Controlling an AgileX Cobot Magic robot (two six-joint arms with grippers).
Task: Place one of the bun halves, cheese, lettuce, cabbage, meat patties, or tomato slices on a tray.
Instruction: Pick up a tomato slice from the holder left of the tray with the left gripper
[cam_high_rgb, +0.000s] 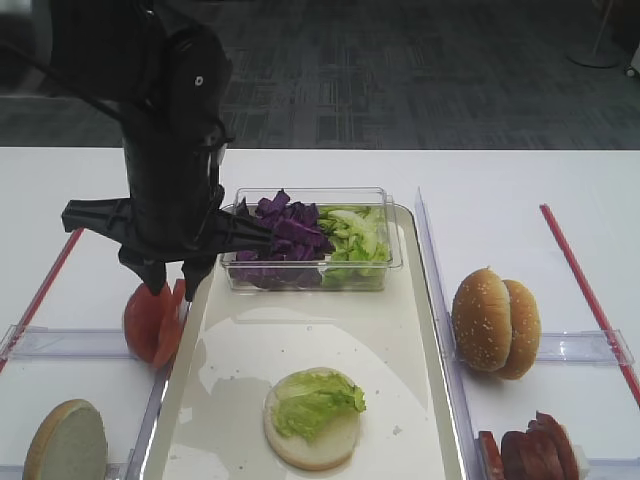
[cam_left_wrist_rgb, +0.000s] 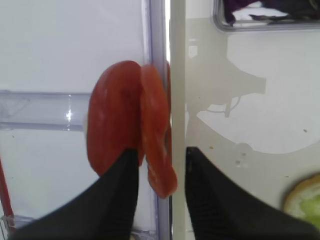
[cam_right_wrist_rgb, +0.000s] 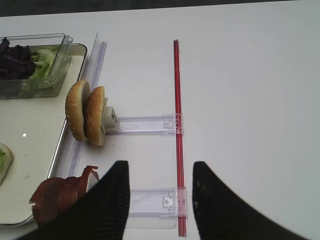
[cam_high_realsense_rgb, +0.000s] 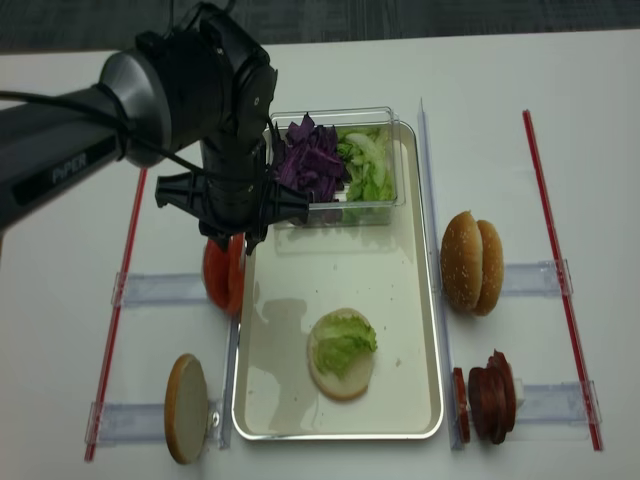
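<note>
The left arm's black ribbed fingers (cam_left_wrist_rgb: 120, 200) stand spread on either side of the round, flat, bright-red tomato slices (cam_left_wrist_rgb: 131, 125), which stand on edge in a clear plastic holder just off the left rim of the large cream-white rectangular tray (cam_high_rgb: 300, 330). We cannot see the pads pressing on the tomato, so we take it as straddled, not yet held. We judge the step in hand to be the pick of one tomato slice. The next move calls for closing on a single slice, likely the thin one nearest the rim, then lifting it clear and carrying it right to the pale round bun base (cam_high_rgb: 312, 440) topped with a light-green crinkly lettuce leaf (cam_high_rgb: 318, 398).

The right arm's fingers (cam_right_wrist_rgb: 112, 200) hang spread over the white surface (cam_right_wrist_rgb: 240, 100), gripping nothing.

In one of the high views the left arm's bulk hides the fingertips and the upper part of the slices. Two slices stand there. The dark reddish-brown meat patties (cam_high_rgb: 530, 452) are cut off at the frame's edge.
</note>
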